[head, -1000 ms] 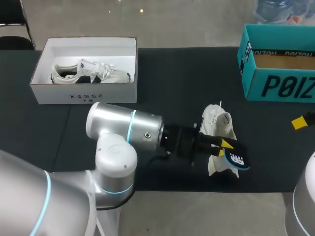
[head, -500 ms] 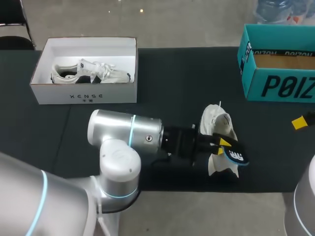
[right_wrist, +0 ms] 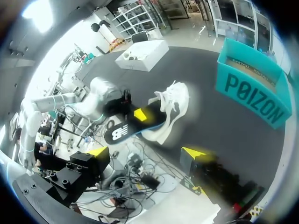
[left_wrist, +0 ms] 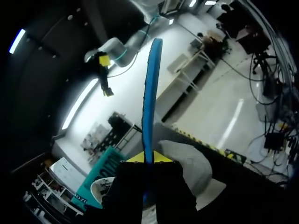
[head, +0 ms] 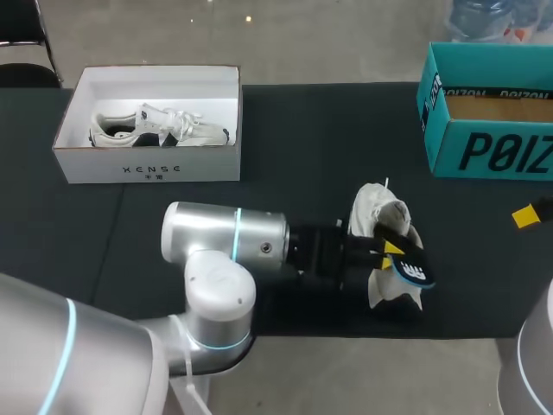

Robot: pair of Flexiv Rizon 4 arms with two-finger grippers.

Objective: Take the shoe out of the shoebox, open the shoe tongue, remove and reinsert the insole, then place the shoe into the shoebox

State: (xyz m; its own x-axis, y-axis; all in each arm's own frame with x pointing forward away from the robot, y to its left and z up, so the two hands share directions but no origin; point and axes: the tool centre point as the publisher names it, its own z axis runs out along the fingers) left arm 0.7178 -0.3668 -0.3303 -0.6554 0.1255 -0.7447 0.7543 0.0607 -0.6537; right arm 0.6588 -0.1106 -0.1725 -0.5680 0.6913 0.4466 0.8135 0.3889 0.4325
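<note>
A white shoe (head: 380, 216) lies on the black table mat, toe toward the far side. My left gripper (head: 390, 251) hovers over its heel end, shut on a black insole with a blue edge (head: 415, 273) that sticks out past the shoe. In the left wrist view the insole (left_wrist: 151, 88) stands edge-on, pinched in the gripper (left_wrist: 148, 161). The right wrist view shows the shoe (right_wrist: 172, 108), the insole (right_wrist: 127, 128) and my right gripper (right_wrist: 147, 154) open and empty, well back from them. One of its yellow fingertips (head: 524, 215) shows at the head view's right edge.
A white shoebox (head: 147, 164) holding a second white shoe (head: 160, 126) stands at the back left. A teal box (head: 484, 151) stands at the back right. My left arm's elbow (head: 216, 259) lies low over the table's front middle.
My left arm has shifted slightly right, and the insole has moved a little down and in toward the shoe's heel. The right arm has stayed still.
</note>
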